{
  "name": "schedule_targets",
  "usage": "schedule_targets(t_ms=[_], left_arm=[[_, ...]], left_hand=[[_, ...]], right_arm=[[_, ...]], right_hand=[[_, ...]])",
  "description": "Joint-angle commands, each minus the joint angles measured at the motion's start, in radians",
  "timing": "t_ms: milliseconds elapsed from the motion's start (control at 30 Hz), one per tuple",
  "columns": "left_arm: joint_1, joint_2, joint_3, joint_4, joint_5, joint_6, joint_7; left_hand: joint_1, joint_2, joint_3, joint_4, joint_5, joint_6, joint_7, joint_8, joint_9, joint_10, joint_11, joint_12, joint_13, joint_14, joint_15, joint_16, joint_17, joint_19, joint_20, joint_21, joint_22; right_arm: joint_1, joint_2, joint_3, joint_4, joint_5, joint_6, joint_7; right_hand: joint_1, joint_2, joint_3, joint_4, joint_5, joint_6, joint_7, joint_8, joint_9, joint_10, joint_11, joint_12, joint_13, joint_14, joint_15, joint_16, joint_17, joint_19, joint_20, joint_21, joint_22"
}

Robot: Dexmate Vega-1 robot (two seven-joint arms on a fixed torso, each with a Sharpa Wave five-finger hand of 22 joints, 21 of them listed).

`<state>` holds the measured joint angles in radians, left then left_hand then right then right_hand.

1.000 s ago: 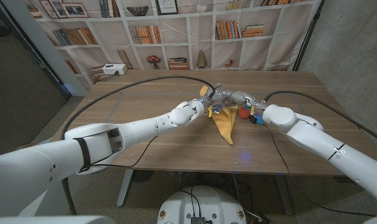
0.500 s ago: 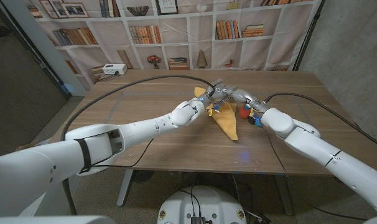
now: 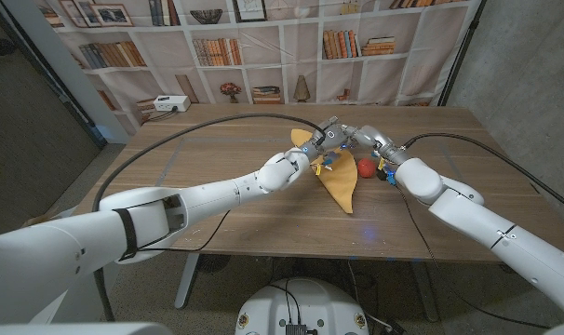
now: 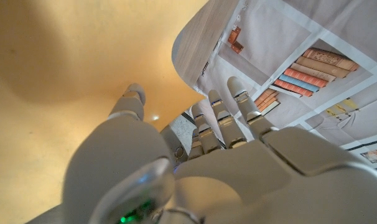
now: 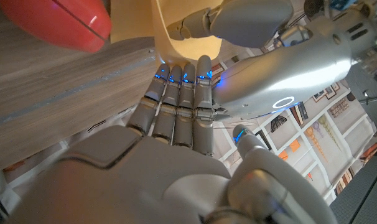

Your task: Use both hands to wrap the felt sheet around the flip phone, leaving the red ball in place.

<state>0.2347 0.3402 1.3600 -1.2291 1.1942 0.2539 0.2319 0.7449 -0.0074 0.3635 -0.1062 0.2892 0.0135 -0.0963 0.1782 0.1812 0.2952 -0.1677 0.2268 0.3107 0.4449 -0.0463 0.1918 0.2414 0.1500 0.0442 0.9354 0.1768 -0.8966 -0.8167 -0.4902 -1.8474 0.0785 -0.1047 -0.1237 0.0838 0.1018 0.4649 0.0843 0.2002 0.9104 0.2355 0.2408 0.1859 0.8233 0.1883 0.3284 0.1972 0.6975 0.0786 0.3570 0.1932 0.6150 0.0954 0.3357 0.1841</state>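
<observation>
While both hands [image 3: 342, 138] meet, fingers [image 4: 216, 115] touch felt sheet [image 3: 339, 186] (grip unclear).

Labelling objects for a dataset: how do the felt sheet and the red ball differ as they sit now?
The felt sheet is mustard yellow, the red ball red. The sheet is a long, soft, tapering shape, the ball small and round. Both robot hands, left and right, work at the sheet's far end; the ball sits free. Both lie on the wooden table.
</observation>
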Motion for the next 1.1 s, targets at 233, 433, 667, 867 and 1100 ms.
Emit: schedule_targets(t_ms=[233,433,667,867,1100], left_arm=[[0.054,0.06,-0.006,-0.171,0.264,0.28,-0.17],[0.09,0.037,-0.012,-0.171,0.429,0.418,-0.249],[0.118,0.055,-0.046,-0.271,0.602,0.433,-0.488],[0.168,0.085,-0.116,-0.38,0.677,0.388,-0.593],[0.249,0.116,-0.21,-0.522,0.755,0.346,-0.66]], left_hand=[[-0.008,-0.008,-0.013,0.0,0.011,-0.012,-0.015,0.006,0.003,-0.052,0.01,0.0,-0.007,-0.068,-0.096,-0.007,-0.002,-0.03,0.012,-0.024,0.003],[0.001,0.015,-0.004,0.001,0.015,0.006,-0.033,0.012,0.003,-0.057,0.002,0.004,-0.011,-0.081,-0.098,-0.003,-0.002,-0.032,0.009,-0.03,0.003],[0.0,0.032,-0.001,0.004,0.012,-0.005,-0.045,0.006,0.003,-0.088,0.007,-0.004,-0.016,-0.105,-0.09,-0.003,-0.003,-0.047,0.01,-0.041,0.004],[-0.007,0.034,-0.004,0.008,0.009,-0.011,-0.046,0.005,0.003,-0.093,0.011,-0.003,-0.019,-0.111,-0.089,-0.001,-0.003,-0.051,0.005,-0.046,0.004],[-0.027,0.027,-0.016,0.016,0.002,-0.019,-0.045,0.004,0.003,-0.104,0.014,-0.004,-0.022,-0.121,-0.089,0.001,-0.003,-0.06,0.005,-0.053,0.005]], right_arm=[[0.204,0.001,-0.166,0.031,-0.009,-0.228,0.323],[0.261,0.012,-0.227,0.037,-0.055,-0.28,0.368],[0.272,0.009,-0.242,0.029,-0.072,-0.29,0.368],[0.27,0.001,-0.247,0.014,-0.081,-0.301,0.367],[0.294,-0.006,-0.285,-0.012,-0.128,-0.364,0.39]], right_hand=[[-0.006,0.01,0.013,0.012,0.011,-0.077,-0.103,-0.005,-0.001,0.129,-0.071,-0.013,-0.005,0.097,-0.091,-0.034,-0.008,0.033,-0.017,0.0,0.001],[-0.021,-0.003,0.006,0.025,0.013,-0.136,-0.117,-0.038,0.0,0.04,-0.072,-0.073,-0.005,0.019,-0.068,-0.092,-0.005,0.008,-0.007,-0.021,0.001],[-0.027,-0.009,0.002,0.028,0.014,-0.117,-0.113,-0.032,0.0,0.068,-0.073,-0.07,-0.004,0.049,-0.067,-0.088,-0.004,0.023,-0.01,-0.019,0.001],[-0.036,-0.018,-0.005,0.035,0.018,-0.073,-0.106,-0.021,0.0,0.117,-0.061,-0.065,-0.003,0.109,-0.072,-0.081,-0.004,0.074,-0.028,-0.006,0.002],[-0.068,-0.065,-0.047,0.049,0.022,-0.065,-0.086,-0.031,0.0,0.113,-0.048,-0.089,-0.003,0.104,-0.051,-0.105,-0.001,0.093,-0.034,-0.009,0.002]])
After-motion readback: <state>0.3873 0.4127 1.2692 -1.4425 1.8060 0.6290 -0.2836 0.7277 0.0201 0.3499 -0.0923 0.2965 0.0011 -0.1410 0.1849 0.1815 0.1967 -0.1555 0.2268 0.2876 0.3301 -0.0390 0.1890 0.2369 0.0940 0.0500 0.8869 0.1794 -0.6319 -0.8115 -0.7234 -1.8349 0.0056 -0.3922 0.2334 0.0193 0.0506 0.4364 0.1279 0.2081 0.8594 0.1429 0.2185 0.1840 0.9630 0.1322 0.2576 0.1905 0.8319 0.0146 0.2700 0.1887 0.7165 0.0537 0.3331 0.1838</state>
